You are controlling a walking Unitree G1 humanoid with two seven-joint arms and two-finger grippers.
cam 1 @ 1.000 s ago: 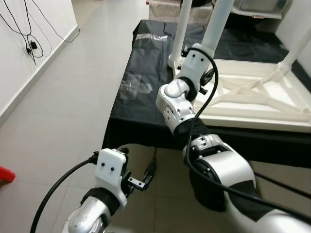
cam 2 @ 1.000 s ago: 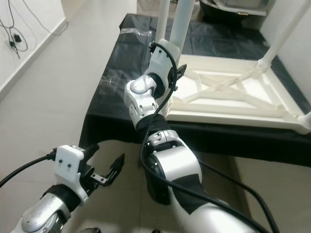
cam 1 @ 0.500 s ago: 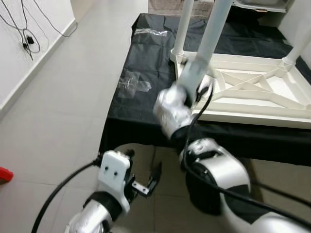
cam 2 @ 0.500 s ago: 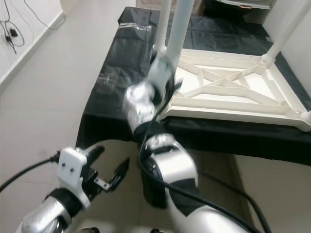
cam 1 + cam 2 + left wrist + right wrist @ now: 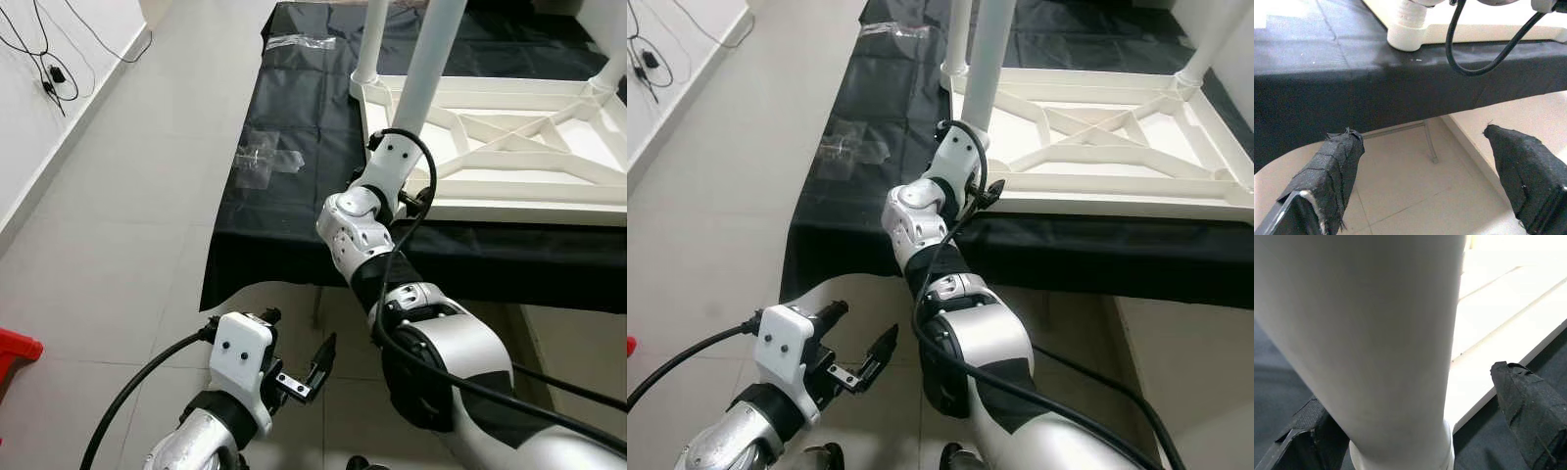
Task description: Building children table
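A pale tiled floor (image 5: 118, 215) runs along the robot's left, and on it stands a long low bench covered in black cloth (image 5: 294, 147), its near edge draped down in front of the robot. On the right part of that bench lies the white children's table, turned upside down (image 5: 509, 162), its flat underside frame with crossed braces facing up and its round white legs rising out of the corners; it rests near the bench's front edge. The nearest white cylindrical leg (image 5: 428, 54) stands upright at the front left corner of the frame, with a second one just behind it. The silver right arm reaches forward and up to the base of that nearest leg, and in the right wrist view the right hand (image 5: 1415, 426) has its two black fingers (image 5: 1528, 411) spread to either side of the leg, one on each flank, not visibly pressing on it. The left hand (image 5: 306, 370) is held in front of the bench, at about the height of its top, its black fingers (image 5: 1332, 166) wide apart and holding nothing. A crumpled piece of clear plastic wrap (image 5: 263, 164) lies on the black cloth to the left of the table, and another clear strip (image 5: 299, 42) lies farther back.
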